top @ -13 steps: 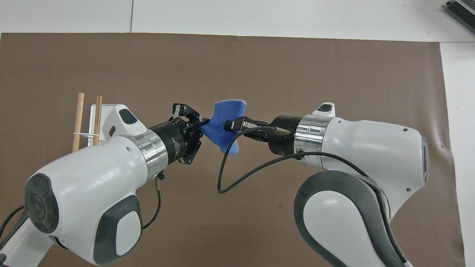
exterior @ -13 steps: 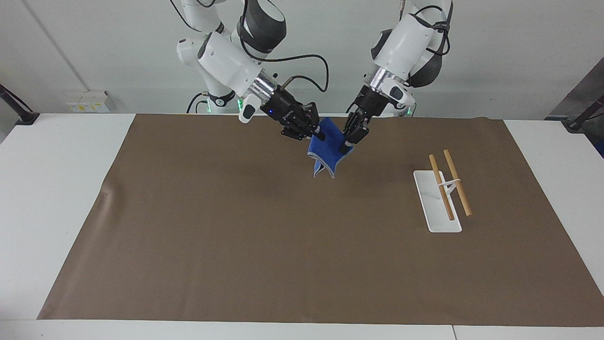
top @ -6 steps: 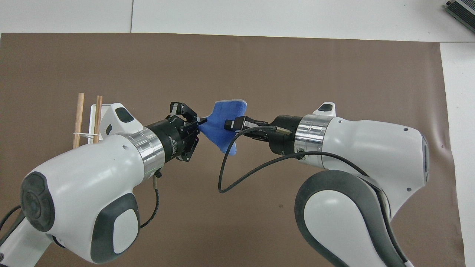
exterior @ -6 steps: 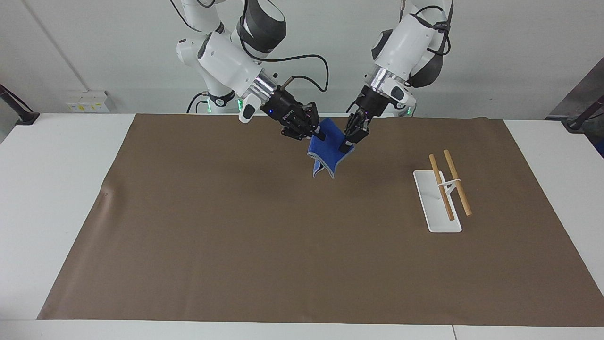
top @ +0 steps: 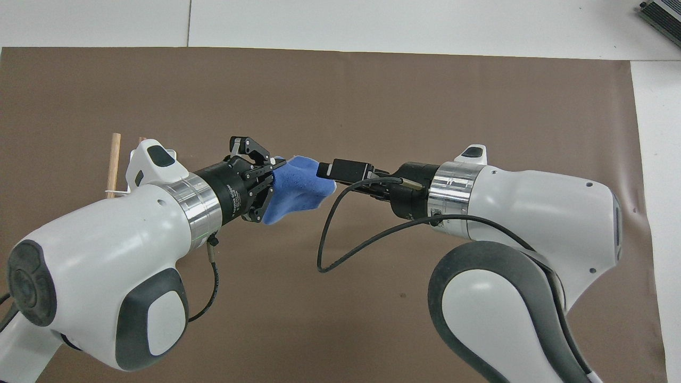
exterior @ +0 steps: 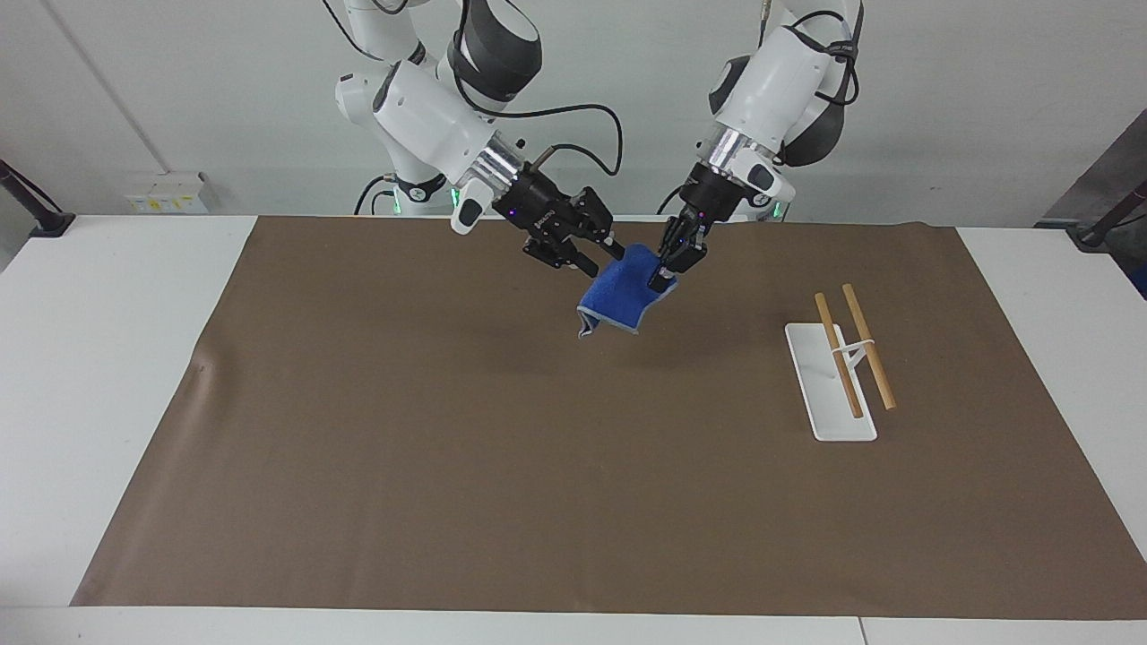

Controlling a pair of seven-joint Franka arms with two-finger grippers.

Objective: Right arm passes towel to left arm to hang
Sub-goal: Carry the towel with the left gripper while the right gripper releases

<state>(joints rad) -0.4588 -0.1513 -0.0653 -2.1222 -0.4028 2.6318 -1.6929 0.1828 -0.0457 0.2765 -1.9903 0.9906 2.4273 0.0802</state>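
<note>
The bright-blue towel (exterior: 616, 300) hangs in the air over the brown mat's middle, on the robots' side. My left gripper (exterior: 661, 279) is shut on its upper corner and carries it alone; it also shows in the overhead view (top: 268, 181), with the towel (top: 298, 186) bunched at its tips. My right gripper (exterior: 606, 262) is open just beside the towel's top edge, its jaws spread apart with nothing between them. In the overhead view the right gripper (top: 325, 171) points at the towel's free end.
A white rack base (exterior: 829, 394) with two wooden rods (exterior: 867, 358) stands on the brown mat (exterior: 448, 430) toward the left arm's end. In the overhead view the left arm hides most of it; one rod (top: 113, 165) shows.
The right gripper has opened and let go of the towel. The towel has dropped to hang from the left gripper alone, which has drawn it slightly toward the left arm's end.
</note>
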